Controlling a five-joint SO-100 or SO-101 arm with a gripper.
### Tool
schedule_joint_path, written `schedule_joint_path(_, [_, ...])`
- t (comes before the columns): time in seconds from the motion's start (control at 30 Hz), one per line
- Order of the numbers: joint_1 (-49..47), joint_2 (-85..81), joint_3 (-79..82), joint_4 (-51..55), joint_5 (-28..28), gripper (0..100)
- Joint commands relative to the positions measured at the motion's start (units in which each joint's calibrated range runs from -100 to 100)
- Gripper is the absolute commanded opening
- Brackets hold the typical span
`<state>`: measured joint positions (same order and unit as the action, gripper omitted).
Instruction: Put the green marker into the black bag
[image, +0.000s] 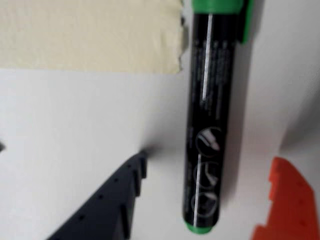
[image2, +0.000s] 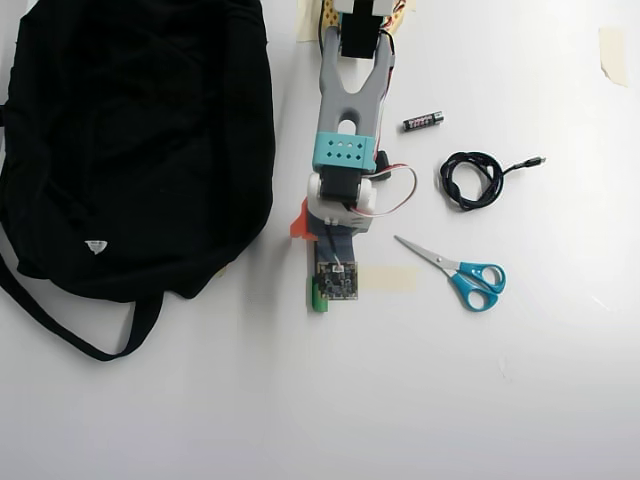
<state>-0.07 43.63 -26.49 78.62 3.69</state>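
Overhead view: the single arm reaches from the top edge down the picture's middle, its grey link and teal wrist block in line, camera board at the low end. Wrist view: the claw (image: 200, 200) is spread wide, dark finger (image: 107, 200) at left and orange finger (image: 287, 205) at right, both pointing away from the camera.

In the overhead view the bag (image2: 130, 140) fills the left of the tabletop (image2: 300, 400), the arm (image2: 345, 140) just right of it. Right of the arm lie the battery (image2: 422, 121), the cable (image2: 475, 180) and the scissors (image2: 458, 272). In the wrist view the marker (image: 207, 125) lies between the gripper (image: 210, 195) fingers, a tape strip (image: 90, 35) to its left.
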Motion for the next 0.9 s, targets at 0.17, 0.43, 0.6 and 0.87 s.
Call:
schedule_joint_path(0.17, [0.1,-0.1,-1.8,-0.3,-1.0,31])
schedule_joint_path(0.43, [0.1,-0.1,-1.8,-0.3,-1.0,31])
schedule_joint_path(0.6, [0.1,-0.1,-2.1,-0.3,-1.0,23])
schedule_joint_path(0.87, [0.1,-0.1,-2.1,-0.4,-1.0,14])
